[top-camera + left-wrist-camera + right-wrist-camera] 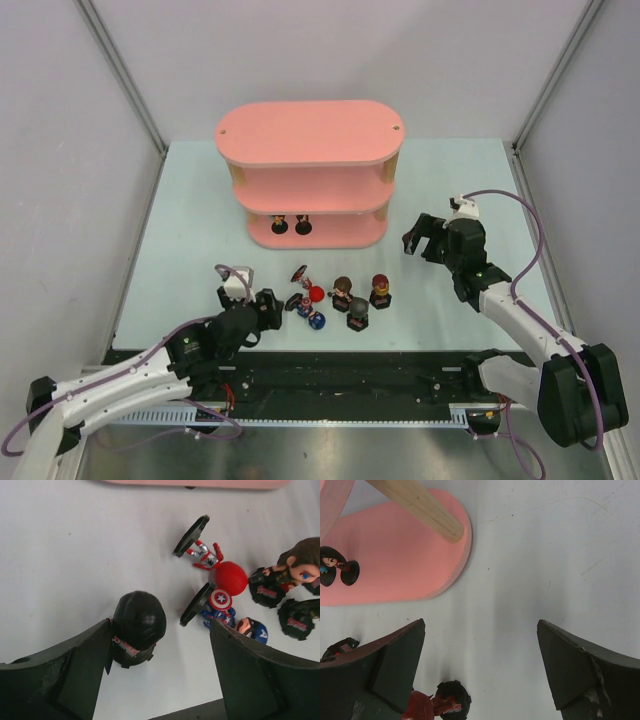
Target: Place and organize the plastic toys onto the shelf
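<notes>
The pink shelf (305,135) stands at the back, with two toys (291,225) on its bottom board. Several plastic toys lie or stand on the table in front of it. A black-headed toy (139,625) stands upright between my left gripper's (162,630) open jaws, against the left finger and well apart from the right one. Just beyond, a red-headed toy (231,577) and a blue shield-bearing toy (220,607) lie tipped over. A dark-haired toy (297,567) stands to the right. My right gripper (481,627) hangs open and empty over bare table near the shelf's right end (405,555), a red-gold toy (427,705) beside its left finger.
Grey walls enclose the table on the left, back and right. A wooden post (420,505) of the shelf rises close to the right gripper. A grey-headed toy (358,318) stands nearest the table's front edge. The arm bases (350,385) line the near edge.
</notes>
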Robot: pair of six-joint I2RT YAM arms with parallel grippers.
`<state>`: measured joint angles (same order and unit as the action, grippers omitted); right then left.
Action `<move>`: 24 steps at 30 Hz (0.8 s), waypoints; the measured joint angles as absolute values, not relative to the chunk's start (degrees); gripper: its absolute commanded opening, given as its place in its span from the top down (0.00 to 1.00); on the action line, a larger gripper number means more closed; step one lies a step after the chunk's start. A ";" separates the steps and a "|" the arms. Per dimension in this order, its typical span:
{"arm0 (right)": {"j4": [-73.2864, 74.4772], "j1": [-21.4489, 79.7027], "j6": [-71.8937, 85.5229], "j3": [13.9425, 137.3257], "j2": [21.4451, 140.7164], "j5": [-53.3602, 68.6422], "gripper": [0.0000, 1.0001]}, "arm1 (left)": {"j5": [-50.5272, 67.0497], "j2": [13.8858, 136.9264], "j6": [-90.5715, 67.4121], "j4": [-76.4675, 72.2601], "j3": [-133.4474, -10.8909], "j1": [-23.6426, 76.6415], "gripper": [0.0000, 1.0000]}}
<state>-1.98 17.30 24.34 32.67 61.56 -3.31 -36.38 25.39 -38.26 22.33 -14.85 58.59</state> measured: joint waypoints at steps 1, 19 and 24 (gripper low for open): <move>-1.96 17.30 24.34 32.67 61.58 -3.20 0.00 | -37.69 26.24 -39.16 23.11 -14.92 59.81 0.16; -1.96 17.30 24.34 32.67 61.73 -3.09 0.00 | -46.13 29.30 -46.68 28.91 -16.64 62.52 0.29; -1.96 17.30 24.34 32.67 62.17 -3.11 0.00 | -46.15 29.19 -46.63 28.88 -16.64 62.63 0.28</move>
